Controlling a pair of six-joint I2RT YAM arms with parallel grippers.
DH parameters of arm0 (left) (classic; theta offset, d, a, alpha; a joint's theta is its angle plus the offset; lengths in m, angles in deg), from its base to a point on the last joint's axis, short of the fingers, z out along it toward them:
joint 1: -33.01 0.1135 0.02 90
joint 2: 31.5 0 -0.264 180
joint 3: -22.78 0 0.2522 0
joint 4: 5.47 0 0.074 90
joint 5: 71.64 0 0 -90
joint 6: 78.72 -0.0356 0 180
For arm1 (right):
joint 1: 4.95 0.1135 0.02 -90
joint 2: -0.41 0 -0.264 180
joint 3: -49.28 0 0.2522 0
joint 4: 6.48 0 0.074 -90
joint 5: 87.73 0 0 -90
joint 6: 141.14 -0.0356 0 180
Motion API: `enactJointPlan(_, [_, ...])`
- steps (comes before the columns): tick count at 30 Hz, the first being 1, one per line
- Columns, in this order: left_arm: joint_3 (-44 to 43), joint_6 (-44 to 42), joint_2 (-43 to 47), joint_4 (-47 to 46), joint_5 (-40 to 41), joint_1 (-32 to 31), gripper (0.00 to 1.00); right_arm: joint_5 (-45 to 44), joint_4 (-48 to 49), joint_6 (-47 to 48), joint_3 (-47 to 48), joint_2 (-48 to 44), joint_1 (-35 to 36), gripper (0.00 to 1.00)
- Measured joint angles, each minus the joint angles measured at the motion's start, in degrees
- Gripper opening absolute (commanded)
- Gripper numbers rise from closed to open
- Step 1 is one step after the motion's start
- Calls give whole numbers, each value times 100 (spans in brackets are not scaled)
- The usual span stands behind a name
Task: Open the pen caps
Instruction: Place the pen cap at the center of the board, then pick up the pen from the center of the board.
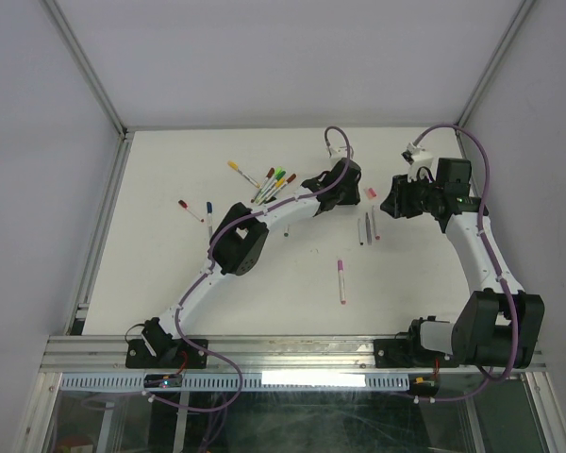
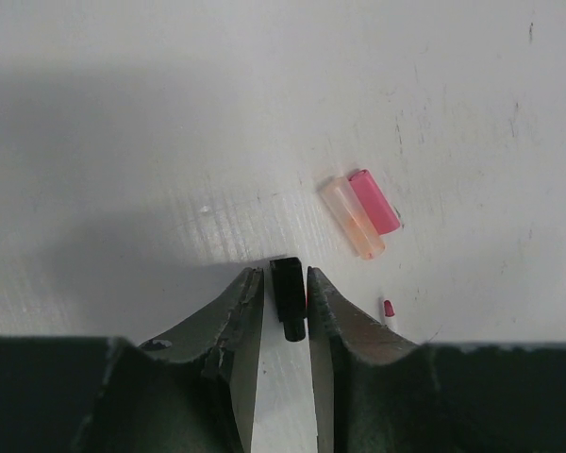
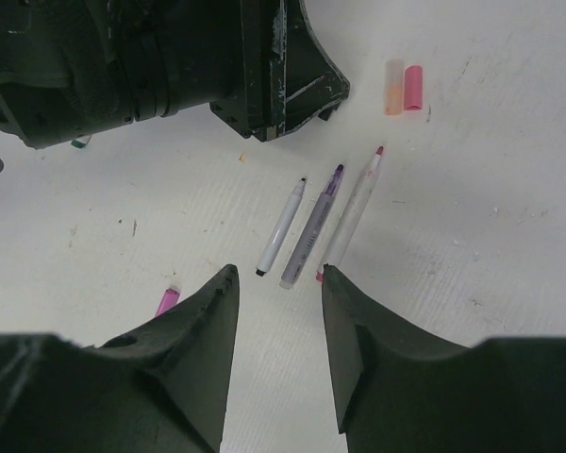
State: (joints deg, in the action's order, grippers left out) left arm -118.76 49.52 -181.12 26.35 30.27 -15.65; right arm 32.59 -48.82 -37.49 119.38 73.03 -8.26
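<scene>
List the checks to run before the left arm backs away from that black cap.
1. Black cap sits between the jaws of the left gripper: ok.
2. Cap let go rather than pinched: ok.
3. Pink cap and orange cap lie side by side, clear of those jaws: ok.
4. Right gripper open and empty: ok.
5. Three uncapped pens lie on the table ahead of the right gripper: ok.

2 white arms (image 1: pixel 196 286) with black joints (image 1: pixel 238 241), purple cables (image 1: pixel 488 189)
</scene>
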Motion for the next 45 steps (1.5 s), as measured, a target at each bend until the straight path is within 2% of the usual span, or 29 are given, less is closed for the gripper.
enactJointPlan(8, [0, -4, 0, -7, -2, 0, 30, 59, 0, 0, 0, 9, -15, 43])
enactJointPlan(14, [109, -133, 55, -197, -57, 0, 48, 114, -2, 4, -2, 9, -22, 43])
enactJointPlan(18, [857, -354, 553, -529, -195, 2, 56, 219, -4, 46, -2, 9, -26, 43])
enactJointPlan(23, [2402, -728, 1849, -1252, -330, 0, 65, 428, -31, 162, -2, 7, -52, 43])
enactJointPlan(29, [5209, -1231, 4295, -3191, -627, 2, 71, 772, -76, 284, -129, -212, -72, 43])
enactJointPlan(35, [7447, -1473, 5967, -4769, -1025, 0, 79, 1123, -55, 385, -234, -632, -74, 43])
enactJointPlan(38, [8389, -1488, 6551, -5174, -1113, 0, 86, 1246, -39, 400, -267, -809, -74, 43])
enactJointPlan(41, [9180, -1471, 7141, -5475, -1174, 0, 99, 1333, -39, 402, -269, -887, -74, 43])
enactJointPlan(45, [9849, -1370, 7805, -5869, -1185, 0, 99, 1530, -31, 400, -299, -1019, -74, 43])
